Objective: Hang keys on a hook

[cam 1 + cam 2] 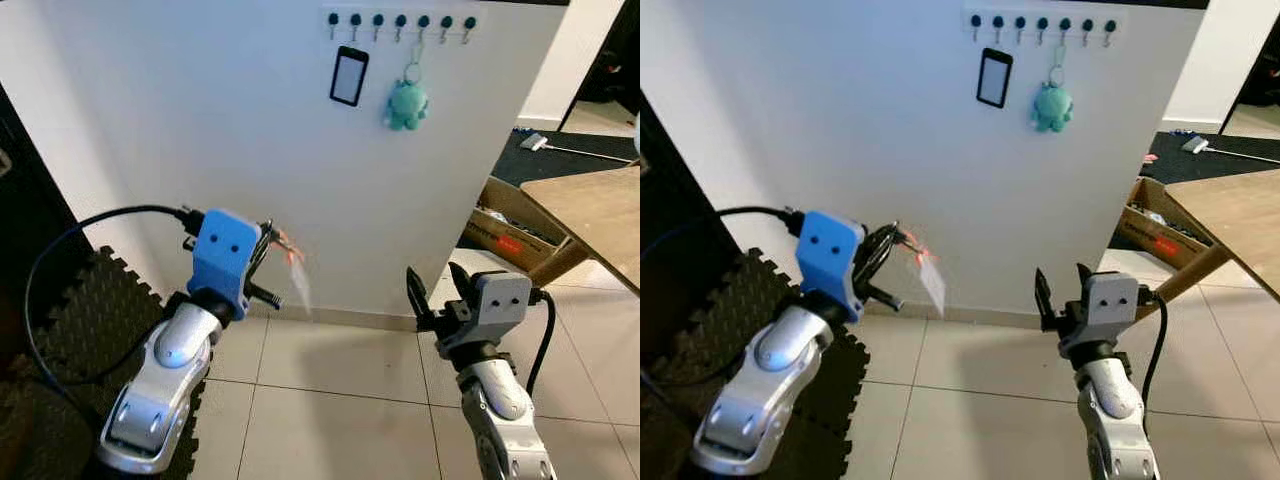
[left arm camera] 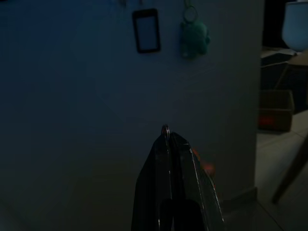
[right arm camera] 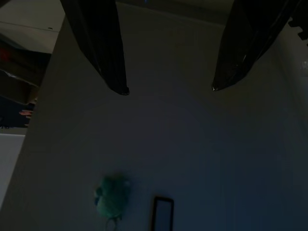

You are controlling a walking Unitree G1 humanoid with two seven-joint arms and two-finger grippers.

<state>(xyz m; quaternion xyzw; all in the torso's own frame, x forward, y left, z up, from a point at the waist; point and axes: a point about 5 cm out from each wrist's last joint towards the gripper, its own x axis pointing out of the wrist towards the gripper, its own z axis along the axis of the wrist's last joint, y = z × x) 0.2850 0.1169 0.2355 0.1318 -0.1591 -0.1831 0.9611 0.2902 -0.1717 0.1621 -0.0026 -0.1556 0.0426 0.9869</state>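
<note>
Metal keys [image 1: 902,243] with a pale tag [image 1: 931,283] dangle from my left gripper [image 1: 880,262], low before the wall and well below the hooks [image 1: 400,21]. They look light, loose and swingy; the ring seems the best hold. My left jaws are clamped together on them. My right gripper [image 1: 437,290] hovers spread wide, holding nothing.

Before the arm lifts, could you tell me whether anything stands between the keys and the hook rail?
Yes: a phone-like object and a teal plush hang on the wall between the keys in the left gripper and the hook rail.
</note>
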